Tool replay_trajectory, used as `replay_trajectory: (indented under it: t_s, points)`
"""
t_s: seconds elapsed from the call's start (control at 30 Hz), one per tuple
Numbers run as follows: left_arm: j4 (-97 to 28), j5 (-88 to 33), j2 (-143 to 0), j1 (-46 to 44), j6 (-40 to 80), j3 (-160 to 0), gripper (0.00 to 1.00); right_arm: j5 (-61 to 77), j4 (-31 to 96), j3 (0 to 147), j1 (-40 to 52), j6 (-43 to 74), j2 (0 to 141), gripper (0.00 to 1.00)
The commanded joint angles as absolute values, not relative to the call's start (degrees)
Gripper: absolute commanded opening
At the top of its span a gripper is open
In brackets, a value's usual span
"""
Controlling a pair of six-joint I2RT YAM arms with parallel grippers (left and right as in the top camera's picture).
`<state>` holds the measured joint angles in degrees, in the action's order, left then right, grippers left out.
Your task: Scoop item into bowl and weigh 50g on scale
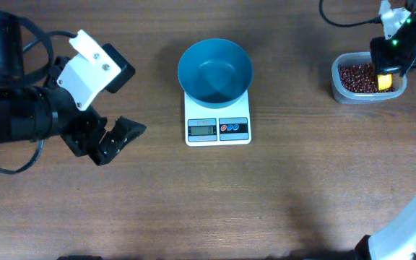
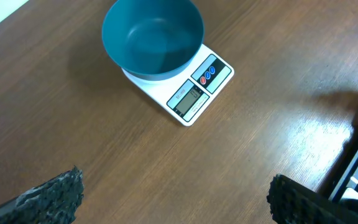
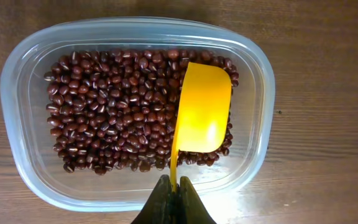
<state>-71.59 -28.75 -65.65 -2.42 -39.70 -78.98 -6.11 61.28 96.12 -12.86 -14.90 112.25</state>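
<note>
The blue bowl (image 1: 215,69) stands empty on the white scale (image 1: 218,128) at the table's middle; both also show in the left wrist view, the bowl (image 2: 152,36) on the scale (image 2: 194,96). The dark red-brown beans (image 3: 114,112) lie in a clear tub (image 3: 23,74) at the far right (image 1: 356,78). My right gripper (image 3: 174,186) is shut on the handle of a yellow scoop (image 3: 202,112), whose empty cup lies over the beans. My left gripper (image 2: 173,199) is open and empty above bare table, left of the scale (image 1: 114,137).
A black cable (image 1: 345,18) runs along the table's back right. The right arm's white base (image 1: 410,224) fills the front right corner. Bare wood lies in front of the scale.
</note>
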Motion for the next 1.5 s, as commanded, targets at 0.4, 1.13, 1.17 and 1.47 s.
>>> replay_trajectory:
  t_s: [0.4, 1.13, 1.17, 1.47]
  points:
    - [-71.68, -29.95, -65.67, -2.52, -40.82, -79.50, 0.99, 3.51, 61.04, 96.44, -14.28, -12.82, 113.80, 0.04]
    - [-71.68, -29.95, -65.67, -2.52, -40.84, -79.50, 0.99, 7.62, 65.58, 96.42, -16.03, -10.57, 113.80, 0.04]
    - [-71.68, -29.95, -65.67, -2.52, -40.82, -79.50, 0.99, 8.19, 65.60, 96.42, -16.64, -10.13, 113.80, 0.04]
    - [-71.68, -29.95, -65.67, -2.52, -40.82, -79.50, 0.99, 21.10, 65.78, 95.00, -22.31, -8.03, 114.15, 0.04]
